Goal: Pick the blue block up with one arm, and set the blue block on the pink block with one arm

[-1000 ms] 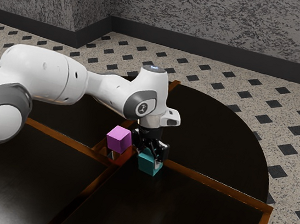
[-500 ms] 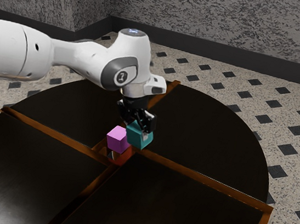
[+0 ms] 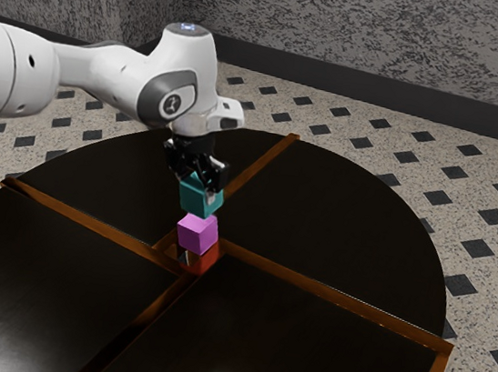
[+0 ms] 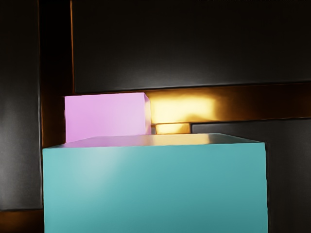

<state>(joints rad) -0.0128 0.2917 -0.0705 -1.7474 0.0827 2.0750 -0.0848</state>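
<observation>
— While the white arm [image 3: 88, 82] reaches out over the dark round tabletop [image 3: 346, 217], what is the end effector [image 3: 198, 179] doing?

— It points straight down. Its two black fingers are clenched on the blue block [image 3: 199, 201] from opposite sides, gripping the upper part. The block hangs just under the fingertips, clear of the tabletop.

— And the pink block [image 3: 197, 232]?

— Beneath the end effector, below the blue block but off to one side. It sits at the spot where the tabletop's orange-brown strips [image 3: 344, 301] cross.

— Are the two blocks touching?

— No. In the exterior view the blue block's lower edge meets the pink block's top edge, but there is a clear gap between them.

— What does the wrist view add?

— The blue block [image 4: 155, 189] looms large just under the hand, its teal face and top edge close to the camera. The pink block [image 4: 104, 119] lies beyond and below it, one face showing past the blue block's top edge. A brightly lit orange strip [image 4: 204, 104] runs beside the pink block, with dark tabletop panels [image 4: 194, 43] on either side of it.
</observation>
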